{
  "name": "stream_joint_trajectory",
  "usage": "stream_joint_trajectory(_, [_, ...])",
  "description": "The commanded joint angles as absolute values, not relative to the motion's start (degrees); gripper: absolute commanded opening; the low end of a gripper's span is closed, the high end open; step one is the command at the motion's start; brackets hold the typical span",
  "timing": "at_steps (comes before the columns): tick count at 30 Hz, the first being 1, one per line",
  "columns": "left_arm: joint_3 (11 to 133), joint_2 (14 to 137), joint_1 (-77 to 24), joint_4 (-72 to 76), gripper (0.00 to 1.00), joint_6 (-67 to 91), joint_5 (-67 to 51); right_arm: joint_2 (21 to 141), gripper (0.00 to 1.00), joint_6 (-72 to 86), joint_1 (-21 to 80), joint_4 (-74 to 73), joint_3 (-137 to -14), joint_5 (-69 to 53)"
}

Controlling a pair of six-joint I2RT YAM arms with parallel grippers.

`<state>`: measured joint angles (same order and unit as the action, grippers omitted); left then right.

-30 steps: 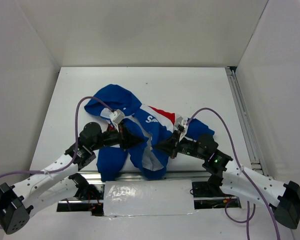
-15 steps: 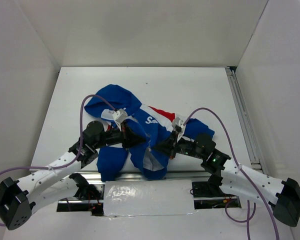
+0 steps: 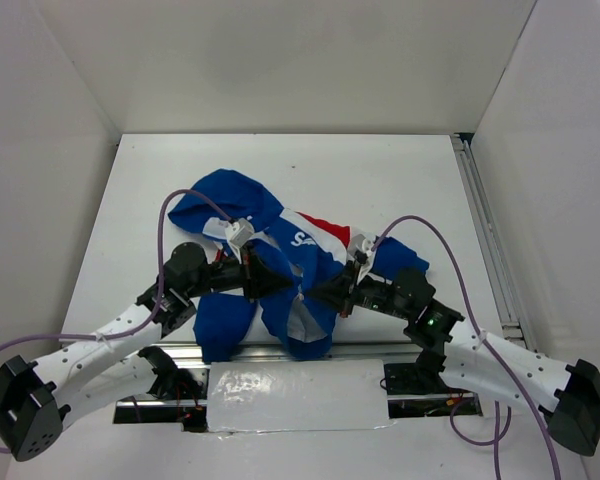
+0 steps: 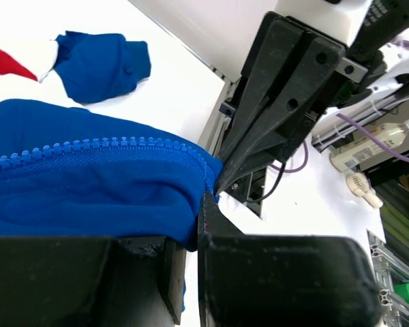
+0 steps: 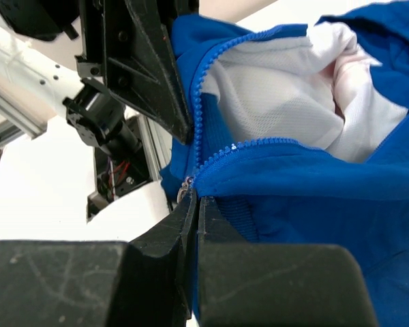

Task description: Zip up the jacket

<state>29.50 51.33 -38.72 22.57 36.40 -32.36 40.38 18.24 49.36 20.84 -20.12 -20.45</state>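
Check the left gripper (image 4: 203, 211): its jaws stand narrow, pinching the blue hem of the jacket (image 4: 88, 191) just beside the zipper teeth (image 4: 102, 145), which run off to the tool's left. Directly ahead, almost tip to tip, sits the right gripper (image 5: 193, 204). Its jaws are pressed together at the lower end of the other zipper row, with a small metal piece (image 5: 186, 185) at the tips. You cannot tell whether that piece is nipped. Beyond the right tool, the white mesh lining (image 5: 279, 88) lies exposed. The rest of the jacket spreads over the white table (image 3: 380, 170), with the hood (image 3: 225, 195) farthest from both tools.
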Motion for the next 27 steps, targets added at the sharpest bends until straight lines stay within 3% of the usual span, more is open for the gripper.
stream_joint_trajectory(1, [28.6,49.5,-38.8,29.8,0.00,38.3,-35.5,38.4,0.00,18.3,49.8,29.3,-19.4,-19.2])
stream_joint_trajectory(9, [28.8,49.5,-38.9,32.0,0.00,41.5,-38.4,36.8,0.00,16.7,50.4,32.7,-17.7,-19.0])
stream_joint_trajectory(13, [28.5,47.8,-38.8,32.7,0.00,41.4,-41.0,37.4,0.00,13.9,50.6,27.1,-19.8,-19.2])
stream_joint_trajectory(27, [29.4,47.2,-38.8,27.9,0.00,40.5,-36.3,33.5,0.00,12.1,51.0,25.6,-19.2,-19.5])
